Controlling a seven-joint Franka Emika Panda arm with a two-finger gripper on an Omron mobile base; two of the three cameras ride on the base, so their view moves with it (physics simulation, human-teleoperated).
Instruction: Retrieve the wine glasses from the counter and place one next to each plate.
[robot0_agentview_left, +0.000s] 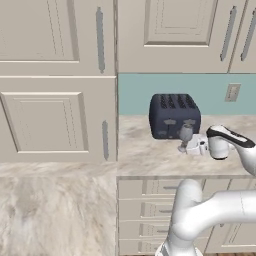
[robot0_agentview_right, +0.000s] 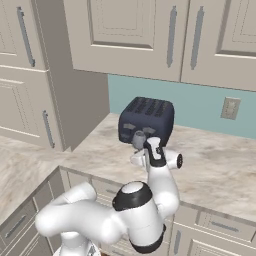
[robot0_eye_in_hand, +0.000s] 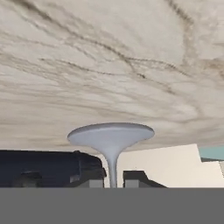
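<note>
The wine glass is held just above the worktop just in front of the dark toaster, well back from the front edge and nearer the back wall. In my hand view its round foot hangs clear above the marbled stone and its thin stem runs down between my two dark fingertips. My claw is closed on that stem, one pad on each side with hardly any gap left. From the right base view the smoky bowl of the glass shows just beyond my hand, touching distance from the toaster front. My arm reaches across the worktop from the front edge side, above the cream drawers with their grey bar handles. Behind the toaster is a teal wall with a wall socket off towards the right end of the worktop. Cream cupboards hang above, and a tall cupboard closes off the left end of the worktop.
</note>
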